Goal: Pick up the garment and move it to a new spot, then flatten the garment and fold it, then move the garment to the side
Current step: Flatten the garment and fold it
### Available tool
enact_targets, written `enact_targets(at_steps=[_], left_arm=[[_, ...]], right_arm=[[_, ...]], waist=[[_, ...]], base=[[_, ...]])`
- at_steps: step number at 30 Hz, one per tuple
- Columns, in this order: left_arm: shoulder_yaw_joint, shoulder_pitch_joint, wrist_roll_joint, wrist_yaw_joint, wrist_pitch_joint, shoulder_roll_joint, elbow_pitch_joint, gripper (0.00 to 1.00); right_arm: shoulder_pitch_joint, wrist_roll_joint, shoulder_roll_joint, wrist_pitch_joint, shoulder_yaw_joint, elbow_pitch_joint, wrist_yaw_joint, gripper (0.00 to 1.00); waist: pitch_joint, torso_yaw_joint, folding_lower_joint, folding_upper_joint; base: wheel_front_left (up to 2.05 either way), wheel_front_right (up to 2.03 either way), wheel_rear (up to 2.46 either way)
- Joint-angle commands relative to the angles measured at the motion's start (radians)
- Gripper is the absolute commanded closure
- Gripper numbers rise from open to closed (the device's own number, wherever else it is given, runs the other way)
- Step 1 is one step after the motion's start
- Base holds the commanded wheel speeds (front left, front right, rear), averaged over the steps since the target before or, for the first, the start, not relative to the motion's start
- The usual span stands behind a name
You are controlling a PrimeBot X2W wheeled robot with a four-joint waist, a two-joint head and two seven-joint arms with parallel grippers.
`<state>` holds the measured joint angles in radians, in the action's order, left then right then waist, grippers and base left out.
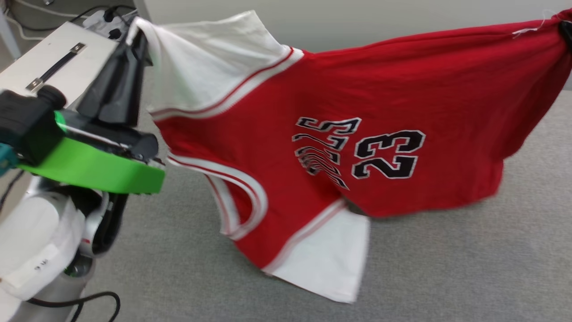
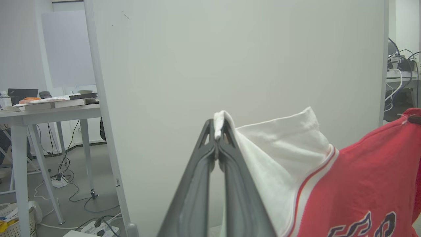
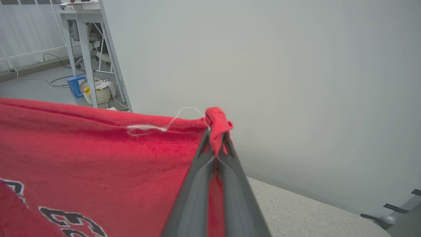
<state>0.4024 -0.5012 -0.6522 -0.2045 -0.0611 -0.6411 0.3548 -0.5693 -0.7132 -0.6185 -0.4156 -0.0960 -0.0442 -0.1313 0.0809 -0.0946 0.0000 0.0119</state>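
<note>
Nearest the head camera, the pale left forearm with its green band (image 1: pixel 96 172) rises at the lower left and carries the left end effector (image 1: pixel 135 36), whose two dark fingers are closed together on the edge of a white sleeve; the left wrist view shows that sleeve edge pinched at the tips of the left end effector (image 2: pixel 217 133). From there the garment (image 1: pixel 357 89), a red jersey with white sleeves and striped trim, hangs spread out sideways across the scene to the right end effector (image 1: pixel 566 31) at the upper right edge. That end effector (image 3: pixel 217 140) is likewise closed, gripping a bunched red corner of cloth, with a loose white thread (image 3: pixel 158 126) just beside the grip. The black "23" (image 1: pixel 388 154) and the lettering beside it face the head camera. The lower white sleeve (image 1: pixel 326 264) hangs down to the grey tabletop (image 1: pixel 469 268); contact cannot be judged. Behind the garment stands a pale panel (image 2: pixel 230 59). Beyond it, a desk (image 2: pixel 49 112) stands over cables on the floor.
</note>
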Motion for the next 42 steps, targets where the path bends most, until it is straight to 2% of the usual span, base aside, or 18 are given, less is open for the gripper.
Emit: enact_targets(at_steps=[1, 7, 11, 14, 21, 27, 31, 35, 42], left_arm=[[-0.013, -0.025, 0.0, -0.011, 0.004, -0.007, 0.005, 1.0], [-0.06, -0.08, 0.002, -0.035, 0.013, -0.023, 0.019, 1.0], [-0.099, -0.168, 0.007, -0.026, 0.027, -0.051, 0.034, 1.0], [-0.112, -0.278, 0.023, 0.012, 0.038, -0.081, 0.0, 1.0], [-0.099, -0.575, 0.051, 0.119, 0.076, -0.107, -0.142, 1.0], [-0.043, -0.832, 0.117, 0.223, 0.102, -0.111, -0.308, 1.0], [-0.005, -1.01, 0.16, 0.279, 0.113, -0.096, -0.447, 1.0], [0.036, -1.185, 0.211, 0.306, 0.112, -0.072, -0.608, 1.0], [0.082, -1.458, 0.279, 0.32, 0.05, 0.006, -0.925, 1.0]], right_arm=[[0.024, 0.01, 0.015, -0.006, 0.011, -0.021, 0.001, 1.0], [0.051, 0.032, 0.066, -0.034, 0.053, -0.112, 0.001, 1.0], [0.017, 0.048, 0.077, -0.061, 0.085, -0.171, 0.001, 1.0], [-0.037, 0.071, 0.079, -0.071, 0.109, -0.193, 0.001, 1.0], [-0.187, 0.122, 0.088, -0.081, 0.141, -0.174, 0.001, 1.0], [-0.334, 0.168, 0.067, -0.06, 0.121, -0.097, 0.001, 1.0], [-0.468, 0.206, 0.036, -0.024, 0.063, -0.009, 0.001, 1.0], [-0.62, 0.24, 0.05, 0.028, 0.027, 0.115, 0.001, 1.0], [-0.875, 0.336, 0.128, 0.161, -0.023, 0.376, 0.001, 1.0]], waist=[[-0.032, 0.043, 0.0, -0.0119], [-0.024, 0.085, 0.0, -0.0119], [0.049, 0.113, 0.0, -0.0119], [0.118, 0.126, 0.0, -0.0119], [0.272, 0.142, 0.0, -0.0119], [0.397, 0.143, 0.0, -0.0119], [0.475, 0.144, 0.0, -0.0119], [0.532, 0.152, 0.0, -0.0119], [0.609, 0.174, 0.0, -0.0119]], base=[[0.0, 0.0, 0.0], [0.0, 0.0, 0.0], [0.0, 0.0, 0.0], [0.0, 0.0, 0.0], [0.0, 0.0, 0.0], [0.0, 0.0, 0.0], [0.0, 0.0, 0.0], [0.0, 0.0, 0.0], [0.0, 0.0, 0.0]])
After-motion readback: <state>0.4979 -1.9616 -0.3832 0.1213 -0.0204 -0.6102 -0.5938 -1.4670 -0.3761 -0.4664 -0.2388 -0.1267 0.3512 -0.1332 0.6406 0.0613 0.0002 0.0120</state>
